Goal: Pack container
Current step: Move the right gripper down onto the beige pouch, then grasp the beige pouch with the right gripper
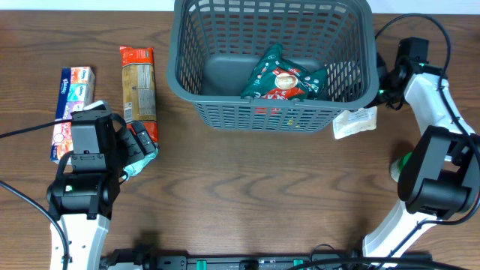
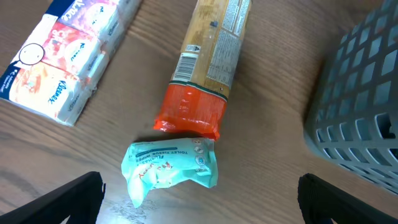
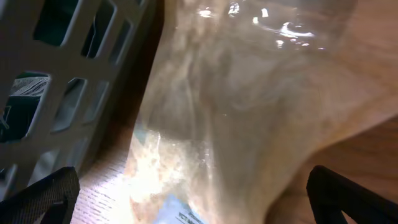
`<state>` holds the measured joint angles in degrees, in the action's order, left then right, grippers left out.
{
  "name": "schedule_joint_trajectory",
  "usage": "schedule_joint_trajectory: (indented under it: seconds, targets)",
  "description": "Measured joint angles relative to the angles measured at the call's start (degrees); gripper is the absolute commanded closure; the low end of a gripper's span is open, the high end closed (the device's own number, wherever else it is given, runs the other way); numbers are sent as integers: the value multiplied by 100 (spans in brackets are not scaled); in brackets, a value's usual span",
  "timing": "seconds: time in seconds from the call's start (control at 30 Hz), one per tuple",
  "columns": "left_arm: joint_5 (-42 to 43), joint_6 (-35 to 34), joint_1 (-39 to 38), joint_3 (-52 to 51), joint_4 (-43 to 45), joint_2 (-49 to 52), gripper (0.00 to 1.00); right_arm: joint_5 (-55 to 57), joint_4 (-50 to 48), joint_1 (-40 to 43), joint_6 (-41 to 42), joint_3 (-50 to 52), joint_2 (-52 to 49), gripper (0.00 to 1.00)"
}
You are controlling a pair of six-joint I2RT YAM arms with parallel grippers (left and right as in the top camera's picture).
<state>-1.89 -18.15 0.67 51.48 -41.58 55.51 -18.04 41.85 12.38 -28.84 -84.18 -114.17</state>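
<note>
Wooden table, one container, one bag inside

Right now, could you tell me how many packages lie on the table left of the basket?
3: the tissue pack farthest left, the long orange-ended packet beside it, and the small teal pouch at that packet's near end. The left arm may hide more.

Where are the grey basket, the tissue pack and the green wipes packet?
grey basket (image 1: 225, 112): overhead view, front lattice wall.
tissue pack (image 2: 62, 56): left wrist view, middle of wrapper.
green wipes packet (image 2: 169, 168): left wrist view, printed face centre.
</note>
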Motion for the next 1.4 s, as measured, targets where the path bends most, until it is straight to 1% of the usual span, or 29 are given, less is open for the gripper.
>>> schedule_joint_trajectory:
  seconds: [0.3,0.67,1.0,1.07,1.17,1.27,1.4]
  targets:
    - [0,0,0,0,2,0,1,94,-398,-39,2,315,0,1]
    - [0,0,0,0,2,0,1,918,-710,-39,79,444,-15,1]
    - [0,0,0,0,2,0,2,994,-737,-57,184,444,-450,1]
    - [0,0,0,0,2,0,1,992,-743,-59,190,444,-450,4]
    - [0,0,0,0,0,0,1,975,-754,-61,240,444,-452,15]
    - [0,0,0,0,0,0,1,970,-785,-63,308,444,-452,31]
    - [0,0,0,0,0,0,2,975,-782,-63,428,444,-452,47]
